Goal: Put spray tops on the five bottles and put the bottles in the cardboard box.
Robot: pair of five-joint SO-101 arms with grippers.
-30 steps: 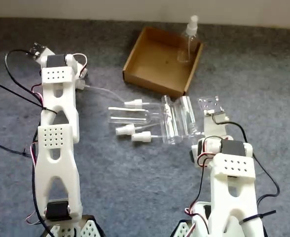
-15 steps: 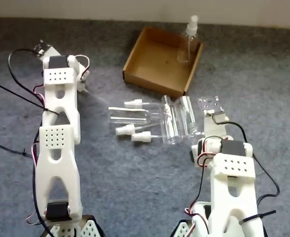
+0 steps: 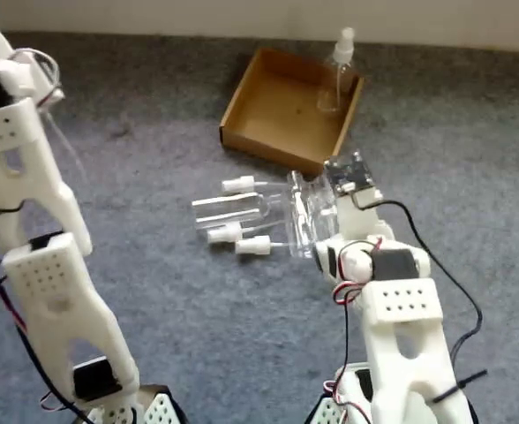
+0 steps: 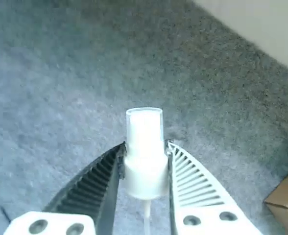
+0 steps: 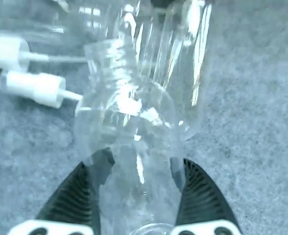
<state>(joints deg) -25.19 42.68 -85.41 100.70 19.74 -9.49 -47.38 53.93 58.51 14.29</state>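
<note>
Far centre: open cardboard box (image 3: 268,110), one bottle with spray top (image 3: 339,62) upright in its far right corner. Just near of the box, on grey carpet (image 3: 198,336): cluster of clear bottles (image 3: 308,221) lying on their sides, close together. Left of the cluster: three loose spray tops (image 3: 238,185), dip tubes pointing right toward the bottles. Near right: right arm (image 3: 401,305), wrist end over the right side of the cluster. Left edge: left arm (image 3: 43,265), raised, well apart from the bottles.
</note>
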